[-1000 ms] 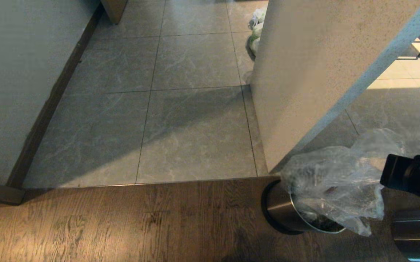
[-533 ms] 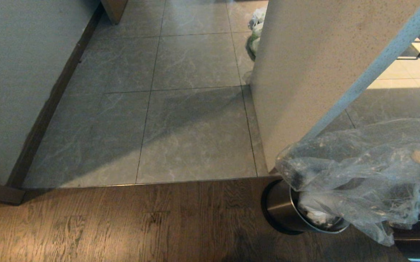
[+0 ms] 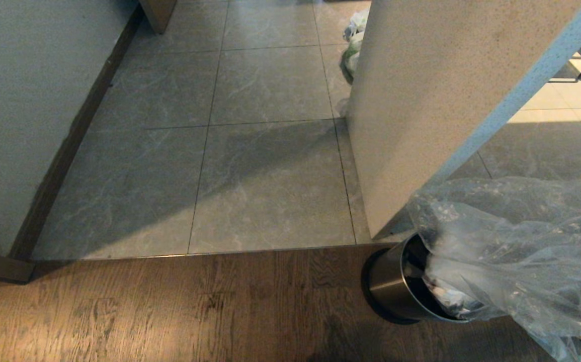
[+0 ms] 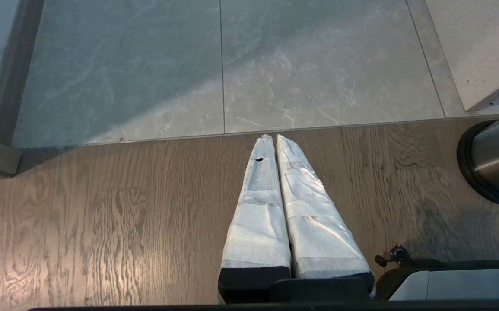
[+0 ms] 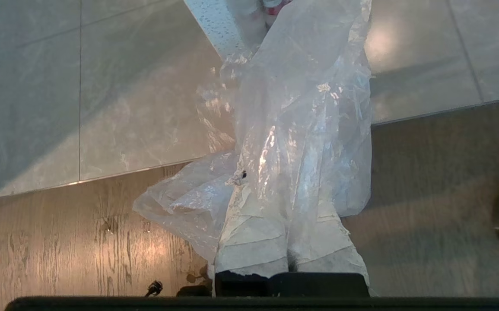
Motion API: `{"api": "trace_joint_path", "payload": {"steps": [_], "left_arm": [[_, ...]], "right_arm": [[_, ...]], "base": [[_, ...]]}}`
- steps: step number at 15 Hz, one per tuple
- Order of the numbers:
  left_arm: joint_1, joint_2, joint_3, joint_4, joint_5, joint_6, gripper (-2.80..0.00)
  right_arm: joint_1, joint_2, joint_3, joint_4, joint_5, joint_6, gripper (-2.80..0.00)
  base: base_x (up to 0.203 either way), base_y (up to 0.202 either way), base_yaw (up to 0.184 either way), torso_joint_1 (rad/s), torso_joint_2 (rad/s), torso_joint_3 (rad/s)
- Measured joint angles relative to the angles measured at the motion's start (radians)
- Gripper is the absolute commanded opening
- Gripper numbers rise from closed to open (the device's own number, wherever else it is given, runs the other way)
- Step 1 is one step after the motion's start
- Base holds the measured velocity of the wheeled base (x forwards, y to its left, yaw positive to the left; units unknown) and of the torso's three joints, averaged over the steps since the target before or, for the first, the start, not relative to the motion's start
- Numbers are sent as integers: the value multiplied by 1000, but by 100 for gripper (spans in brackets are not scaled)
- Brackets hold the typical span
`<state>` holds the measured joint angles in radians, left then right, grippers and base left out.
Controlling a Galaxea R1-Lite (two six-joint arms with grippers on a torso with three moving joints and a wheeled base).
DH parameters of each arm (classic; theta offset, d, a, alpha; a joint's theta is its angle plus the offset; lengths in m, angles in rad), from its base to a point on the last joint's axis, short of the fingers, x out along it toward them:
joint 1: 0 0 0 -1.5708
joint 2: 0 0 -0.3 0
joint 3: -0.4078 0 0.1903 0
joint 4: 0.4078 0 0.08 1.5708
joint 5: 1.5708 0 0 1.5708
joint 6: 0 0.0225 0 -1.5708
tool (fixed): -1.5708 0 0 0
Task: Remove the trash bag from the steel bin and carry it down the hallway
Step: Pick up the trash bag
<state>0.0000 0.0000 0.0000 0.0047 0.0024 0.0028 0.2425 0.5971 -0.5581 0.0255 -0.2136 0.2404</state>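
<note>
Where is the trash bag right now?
In the head view's lower right, the trash bag is lifted partly out of the steel bin beside the white wall corner, pinched in the shut right gripper.

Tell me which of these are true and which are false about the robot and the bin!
1. The right gripper is pinching the trash bag. True.
2. The steel bin stands on the grey tiles. False: it stands on the wooden floor, beside the white pillar.
3. The left gripper holds the bag too. False: it is shut on nothing, over the wooden floor.
4. The bag's bottom is still inside the bin. True.
5. The bag is black. False: it is clear and crinkled.
</note>
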Motion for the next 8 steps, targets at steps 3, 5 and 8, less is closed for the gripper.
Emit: {"api": "trace_joint_path", "payload": {"steps": [3,5,8], "left_arm": [[0,0,0,0,0,0,-280],[0,0,0,0,0,0,-280],[0,0,0,0,0,0,-280]], "right_arm": [[-56,-98,-8,90,31,-1,-280],[-112,-157,-19,148,83,-4,-280],[-171,-256,-20,265,121,-35,-280]], "base": [[0,0,0,0,0,0],[0,0,0,0,0,0],[0,0,0,0,0,0]]}}
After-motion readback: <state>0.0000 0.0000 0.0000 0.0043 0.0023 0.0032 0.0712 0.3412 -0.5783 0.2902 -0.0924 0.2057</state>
